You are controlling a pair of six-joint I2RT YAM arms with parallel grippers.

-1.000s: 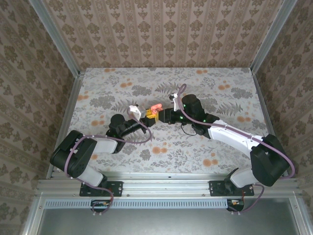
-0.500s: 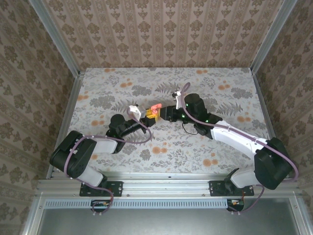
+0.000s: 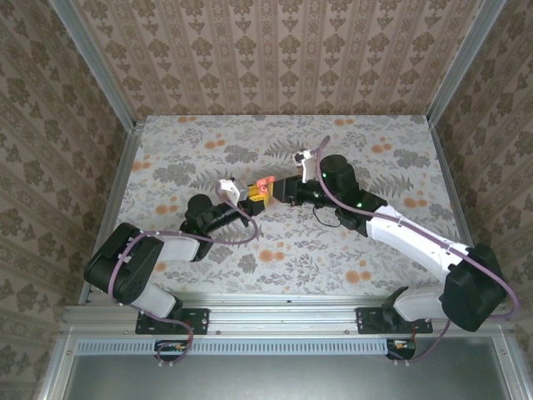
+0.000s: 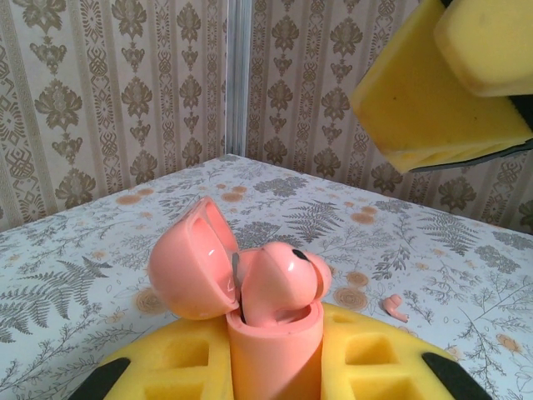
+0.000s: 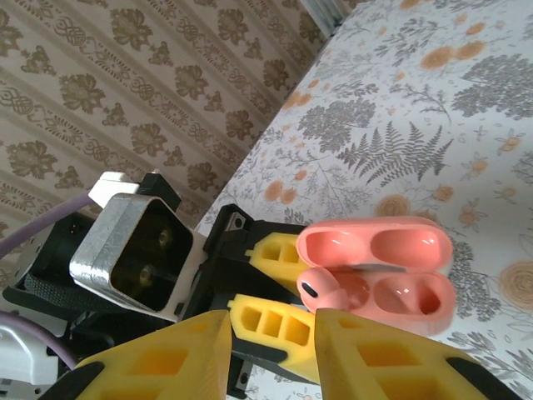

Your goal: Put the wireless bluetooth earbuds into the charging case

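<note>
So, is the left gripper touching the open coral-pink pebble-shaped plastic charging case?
Touching. The left wrist view shows the lower body of the charging case clamped between the yellow foam pads of the left gripper, flush against both.

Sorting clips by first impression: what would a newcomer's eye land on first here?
First, the open coral-pink pebble-shaped plastic charging case, clamped in the left gripper between its yellow foam pads near the table's middle. One glossy coral-pink earbud sits proud in one socket and the other socket is empty. Next, the right gripper hovers open beside the case, and a second small pink earbud lies loose on the floral-patterned table.
</note>
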